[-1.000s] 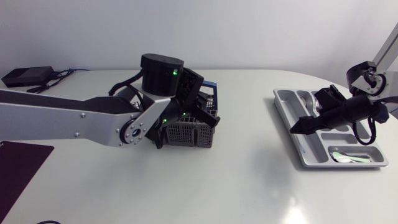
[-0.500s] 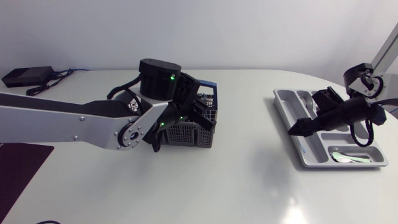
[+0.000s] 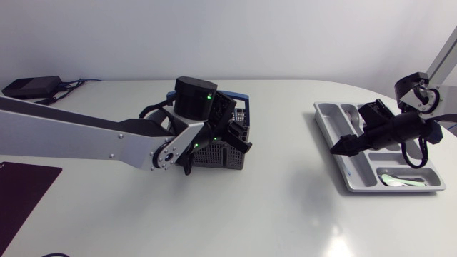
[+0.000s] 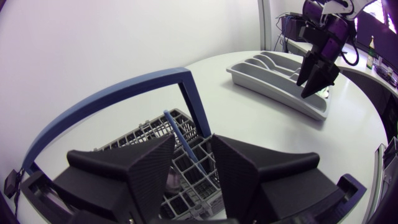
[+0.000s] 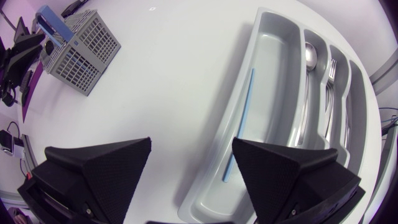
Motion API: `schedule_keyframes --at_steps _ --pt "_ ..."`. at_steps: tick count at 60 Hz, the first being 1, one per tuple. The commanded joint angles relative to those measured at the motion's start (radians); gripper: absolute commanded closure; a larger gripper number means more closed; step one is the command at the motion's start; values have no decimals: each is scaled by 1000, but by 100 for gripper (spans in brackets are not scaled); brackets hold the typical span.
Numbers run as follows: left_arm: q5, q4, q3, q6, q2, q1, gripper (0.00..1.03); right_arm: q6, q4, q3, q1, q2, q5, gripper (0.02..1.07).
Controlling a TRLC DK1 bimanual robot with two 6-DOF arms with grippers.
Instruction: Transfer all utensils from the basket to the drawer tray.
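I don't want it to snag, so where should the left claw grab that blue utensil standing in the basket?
Probably take the blue utensil by its upper end, coming straight down from above. It stands leaning in a basket compartment, so only the thin top is free; the mesh walls block the sides.

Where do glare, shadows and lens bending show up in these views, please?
Head view: a glare patch on the table near its front edge, and a faint shadow under the right gripper. Right wrist view: the fisheye bows the long walls of the tray. Left wrist view: the table edge curves.
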Motion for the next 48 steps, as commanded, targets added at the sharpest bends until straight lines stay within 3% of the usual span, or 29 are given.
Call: schedule_keyframes --at_steps 1,10,21,31,43,46,48 --pt "-4 16 36 11 33 -4 59 7 12 -28 3 11 -5 12" --pt "-4 23 64 13 59 0 60 8 13 -23 3 17 -4 12" --pt "-6 50 78 9 76 3 79 8 15 -23 4 17 -4 12" --pt "-6 61 78 13 84 5 89 10 17 -25 4 19 0 12" --pt "-7 69 55 14 75 19 90 11 18 -29 9 19 3 12" --pt "-7 73 45 14 72 23 88 11 20 -31 9 19 3 12" --pt "-6 75 41 14 70 28 81 11 21 -32 9 19 3 12"
